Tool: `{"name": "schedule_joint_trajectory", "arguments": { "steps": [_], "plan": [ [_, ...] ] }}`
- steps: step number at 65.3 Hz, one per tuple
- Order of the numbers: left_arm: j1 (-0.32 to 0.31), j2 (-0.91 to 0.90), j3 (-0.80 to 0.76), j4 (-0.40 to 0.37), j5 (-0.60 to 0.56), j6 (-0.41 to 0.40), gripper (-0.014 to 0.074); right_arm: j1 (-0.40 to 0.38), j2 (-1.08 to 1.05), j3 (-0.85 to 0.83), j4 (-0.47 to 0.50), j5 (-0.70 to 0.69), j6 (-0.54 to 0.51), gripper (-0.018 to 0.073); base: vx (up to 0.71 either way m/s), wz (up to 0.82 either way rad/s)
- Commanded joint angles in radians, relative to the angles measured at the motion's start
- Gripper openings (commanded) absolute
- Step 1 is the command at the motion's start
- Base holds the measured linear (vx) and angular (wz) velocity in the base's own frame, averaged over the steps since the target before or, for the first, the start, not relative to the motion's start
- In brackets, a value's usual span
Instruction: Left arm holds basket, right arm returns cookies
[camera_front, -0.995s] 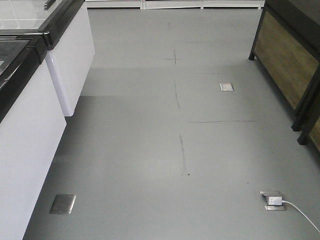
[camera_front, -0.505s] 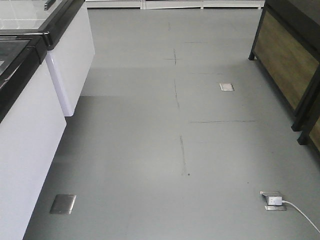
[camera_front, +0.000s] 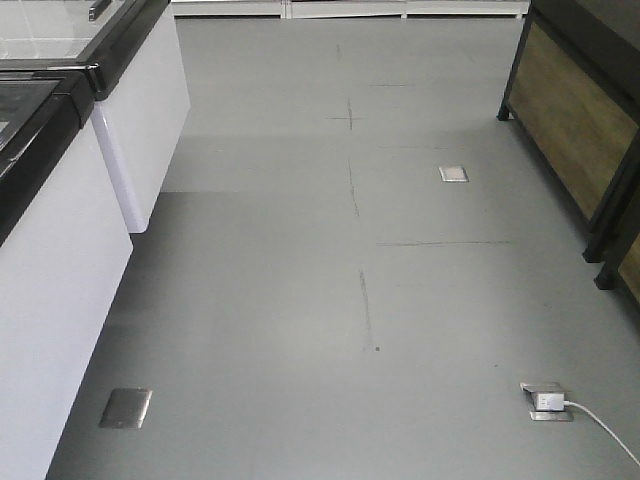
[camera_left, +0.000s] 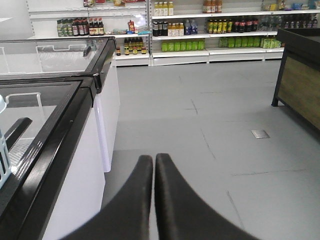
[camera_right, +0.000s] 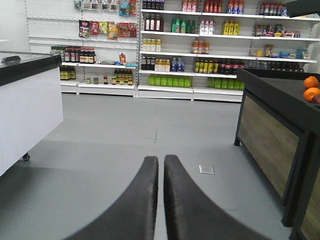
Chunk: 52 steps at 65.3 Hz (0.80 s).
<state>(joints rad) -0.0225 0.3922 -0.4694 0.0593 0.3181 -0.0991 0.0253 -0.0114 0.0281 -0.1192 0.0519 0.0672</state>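
Observation:
In the left wrist view my left gripper (camera_left: 154, 157) is shut, its black fingers pressed together with nothing between them, pointing down the aisle beside a glass-topped freezer (camera_left: 60, 105). A sliver of the light blue slotted basket (camera_left: 3, 162) shows at that view's far left edge, on the freezer top and apart from the gripper. In the right wrist view my right gripper (camera_right: 161, 159) is shut and empty above the grey floor. The cookies are out of view. Neither arm appears in the front view.
White chest freezers (camera_front: 70, 230) line the left. A dark wood-panelled display stand (camera_front: 575, 120) stands on the right, with oranges (camera_right: 311, 88) on top. Shelves of bottles (camera_right: 190, 50) fill the far wall. A floor socket with a white cable (camera_front: 548, 402) lies front right.

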Motion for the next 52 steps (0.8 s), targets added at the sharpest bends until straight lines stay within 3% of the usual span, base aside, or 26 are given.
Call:
{"name": "schedule_joint_trajectory", "arguments": {
  "steps": [1,20,45,52],
  "plan": [
    [-0.007,0.015,-0.034,-0.008,-0.085,-0.011,-0.0002,-0.003,-0.012,0.018,-0.004,-0.075,-0.007,-0.0003,0.0,0.0],
    [-0.007,0.015,-0.034,-0.008,-0.083,-0.011,0.0079,-0.003,-0.012,0.018,-0.004,-0.075,-0.007,-0.0003,0.0,0.0],
    [-0.007,0.015,-0.034,-0.008,-0.076,-0.011,0.0378,-0.003,-0.012,0.018,-0.004,-0.075,-0.007,-0.0003,0.0,0.0],
    [-0.007,0.015,-0.034,-0.008,-0.093,-0.011,0.0417,-0.003,-0.012,0.018,-0.004,-0.075,-0.007,-0.0003,0.0,0.0]
  ]
}}
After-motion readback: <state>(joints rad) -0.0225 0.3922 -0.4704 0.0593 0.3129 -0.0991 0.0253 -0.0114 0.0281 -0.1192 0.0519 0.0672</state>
